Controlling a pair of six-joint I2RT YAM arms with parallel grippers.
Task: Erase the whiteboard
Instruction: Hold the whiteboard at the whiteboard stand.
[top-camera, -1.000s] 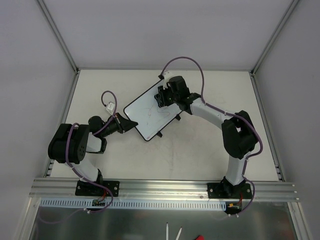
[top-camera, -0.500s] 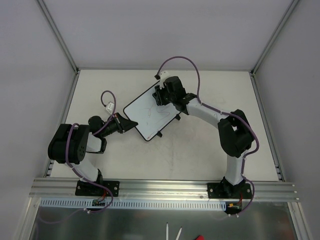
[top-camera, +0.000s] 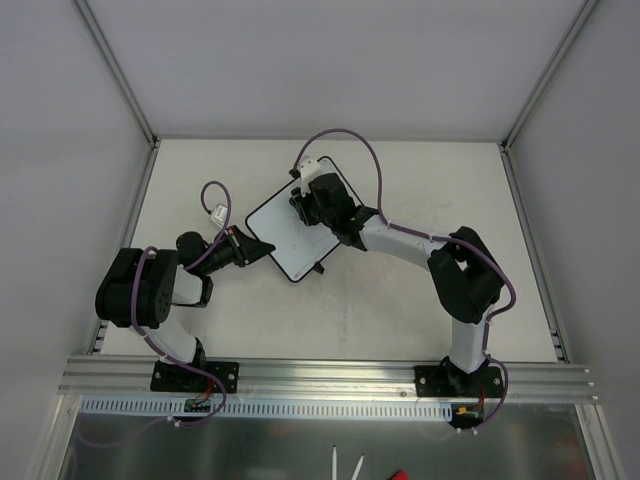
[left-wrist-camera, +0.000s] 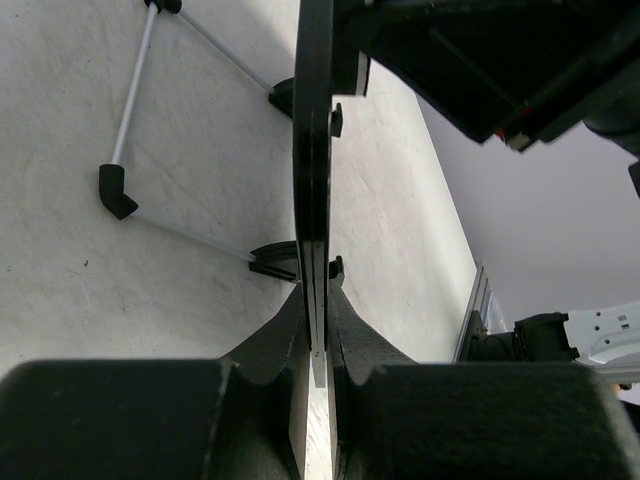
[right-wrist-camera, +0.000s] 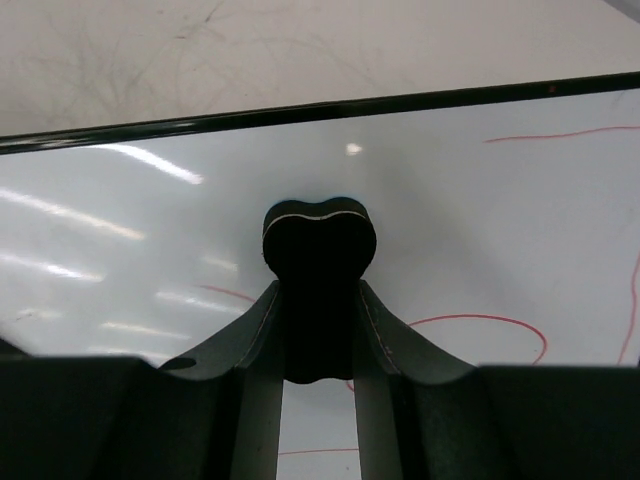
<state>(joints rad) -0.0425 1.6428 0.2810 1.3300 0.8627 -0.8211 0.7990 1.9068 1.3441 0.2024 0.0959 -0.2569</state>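
Note:
The whiteboard (top-camera: 283, 240) lies tilted in the middle of the table, white with a thin black rim. My left gripper (top-camera: 250, 246) is shut on its left edge. In the left wrist view the board (left-wrist-camera: 313, 150) runs edge-on between the fingers. My right gripper (top-camera: 305, 206) hovers over the board's far part, shut on a small black eraser (right-wrist-camera: 318, 243) that presses against the white surface (right-wrist-camera: 480, 220). Thin red scribbles (right-wrist-camera: 480, 322) curve to the right of the eraser and below it.
Under the board, the left wrist view shows its wire stand (left-wrist-camera: 130, 120) and black feet (left-wrist-camera: 272, 262). Grey walls with metal posts (top-camera: 120, 75) enclose the table. An aluminium rail (top-camera: 330, 378) runs along the near edge. A purple cable (top-camera: 345, 140) loops over the right wrist.
The right gripper has slid left across the board's far part with the eraser. The left gripper and the board have stayed still.

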